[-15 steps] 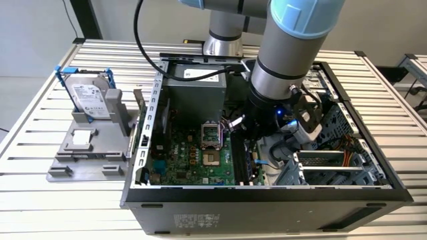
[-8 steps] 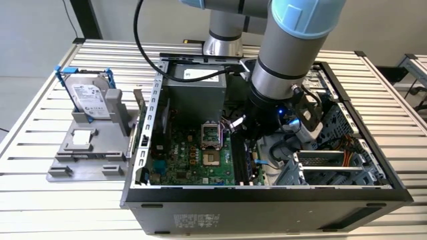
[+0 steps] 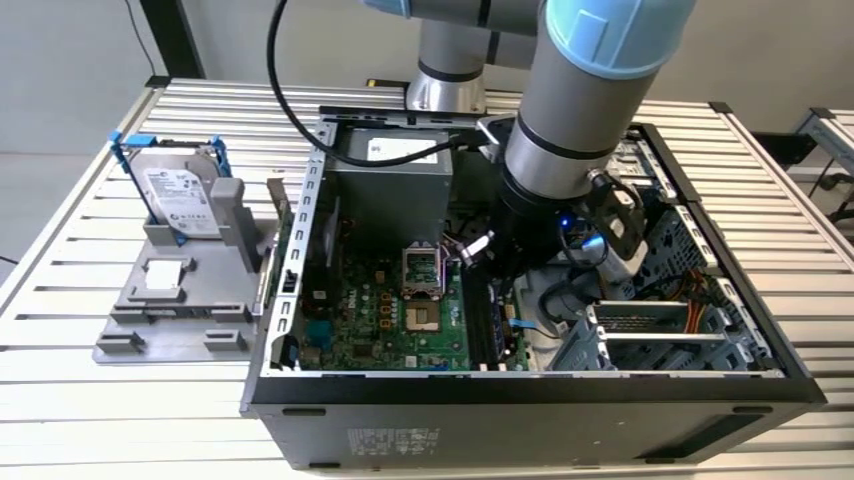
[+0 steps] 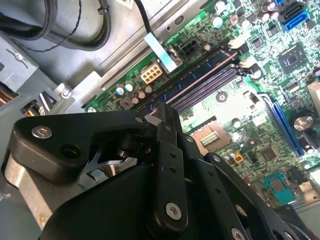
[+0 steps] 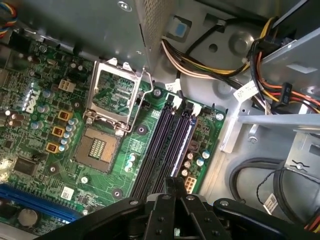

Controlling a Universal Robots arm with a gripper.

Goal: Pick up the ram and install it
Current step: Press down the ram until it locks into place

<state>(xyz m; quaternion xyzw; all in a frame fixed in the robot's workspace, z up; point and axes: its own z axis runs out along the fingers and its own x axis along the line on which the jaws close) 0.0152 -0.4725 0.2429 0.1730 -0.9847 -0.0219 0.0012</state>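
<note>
My gripper (image 3: pixel 497 268) reaches down inside the open computer case (image 3: pixel 534 385), just above the motherboard (image 3: pixel 387 320). In both wrist views its black fingers (image 5: pixel 173 184) (image 4: pixel 164 111) are pressed together over the row of long black memory slots (image 5: pixel 157 145). The ram (image 5: pixel 184 142) shows edge-on as a thin dark strip with a bluish sheen. It runs from the fingertips along the outermost slot, on the side away from the CPU socket (image 5: pixel 115 92). Whether the ram is seated in that slot or just above it I cannot tell.
Bundled cables (image 5: pixel 270 95) and a metal drive cage (image 3: pixel 654 330) crowd the case beside the slots. The power supply (image 3: pixel 387 170) stands at the back. On the exterior view's left, a grey tray (image 3: pixel 174 310) holds a silver hard drive (image 3: pixel 180 190) and an upright card (image 3: pixel 280 205).
</note>
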